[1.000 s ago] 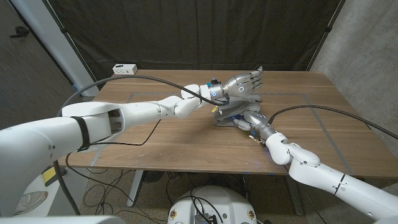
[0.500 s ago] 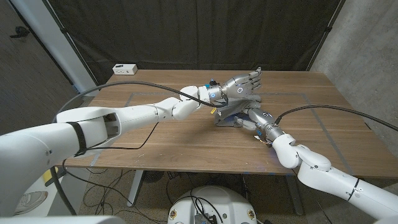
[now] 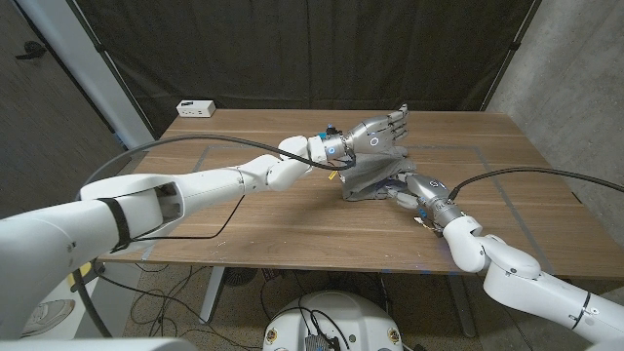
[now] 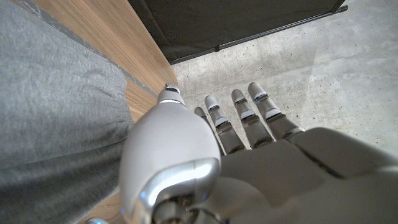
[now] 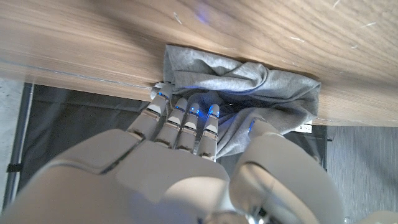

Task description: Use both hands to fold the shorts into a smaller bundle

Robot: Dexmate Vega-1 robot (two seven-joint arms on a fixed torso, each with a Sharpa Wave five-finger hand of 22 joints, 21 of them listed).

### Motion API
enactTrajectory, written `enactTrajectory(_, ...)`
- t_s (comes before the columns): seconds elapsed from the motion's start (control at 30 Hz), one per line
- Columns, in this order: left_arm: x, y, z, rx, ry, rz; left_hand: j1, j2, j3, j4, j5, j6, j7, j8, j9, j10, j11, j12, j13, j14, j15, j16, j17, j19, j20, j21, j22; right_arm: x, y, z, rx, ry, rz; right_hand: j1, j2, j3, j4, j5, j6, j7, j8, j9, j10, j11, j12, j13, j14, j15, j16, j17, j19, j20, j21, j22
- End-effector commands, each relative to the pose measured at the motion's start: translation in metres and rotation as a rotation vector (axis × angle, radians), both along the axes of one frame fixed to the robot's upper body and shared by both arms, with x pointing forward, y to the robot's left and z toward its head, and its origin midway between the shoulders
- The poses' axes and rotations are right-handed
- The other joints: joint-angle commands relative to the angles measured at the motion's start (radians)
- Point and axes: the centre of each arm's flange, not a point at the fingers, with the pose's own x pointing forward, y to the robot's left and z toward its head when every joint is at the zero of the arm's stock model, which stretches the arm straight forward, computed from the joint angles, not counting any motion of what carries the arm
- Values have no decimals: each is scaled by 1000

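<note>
Dark curtains hang behind the brown wooden surface (image 3: 244, 210), and a small white box (image 3: 196, 107) stands at its far left corner. The crumpled grey fabric shorts (image 3: 370, 182) lie as a small bundle near the middle of the surface, a little to the right. The left hand (image 3: 382, 131) hovers just above the bundle with fingers (image 4: 242, 118) straight and apart, holding nothing; it is at nearly the same place as one second ago. The right hand (image 3: 410, 190) touches the near right side of the shorts, its fingers (image 5: 186, 121) pushed into the folds; whether they grip the cloth I cannot tell. Since the earlier frame, the right forearm has swung more to the right.
</note>
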Motion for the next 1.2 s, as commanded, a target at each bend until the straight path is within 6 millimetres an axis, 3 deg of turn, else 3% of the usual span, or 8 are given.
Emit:
enactTrajectory(0.03, -12, 17, 3, -131, 19, -5, 6, 4, 7, 0, -3, 11, 3, 5, 3, -4, -2, 8, 0, -8, -175, 2, -2, 2, -5, -5, 2, -16, -10, 7, 10, -25, -27, 6, -4, 1, -11, 9, 7, 5, 5, 3, 0, 3, 7, 4, 3, -37, -2, -1, 5, 5, -3, 0)
enactTrajectory(0.57, -38, 67, 14, -477, 108, -15, -20, -6, 8, 13, -20, -9, 3, -4, 0, -41, 1, 3, -1, -37, -168, -1, -3, 1, 7, -5, 2, -41, -21, 21, 51, -119, -92, 9, 1, 6, -17, 15, 13, 4, 7, 2, 3, 0, 8, 4, 4, -39, -3, -2, 6, 3, -3, 0)
enactTrajectory(0.77, -46, 86, 13, -611, 143, -35, -49, -10, 5, 28, -34, -35, 3, -11, -1, -70, 2, 0, -1, -56, -160, -2, -3, -1, 16, -7, 2, -43, -20, 28, 53, -147, -101, -1, 40, 17, -3, 20, 12, 1, 6, 3, 4, -11, 9, 4, 4, -44, 0, 4, 9, -7, -3, 0)
enactTrajectory(1.2, -61, 125, 10, -879, 259, -66, -93, 16, 19, 58, -55, -71, 3, -14, -1, -112, 20, 1, -1, -89, -122, -2, -3, -12, 36, -10, 4, -42, -19, 43, 103, -210, -100, -7, 48, 20, 1, 19, 12, 0, 6, 3, 6, -12, 10, 4, 6, -48, 0, 4, 12, -13, -2, 0)
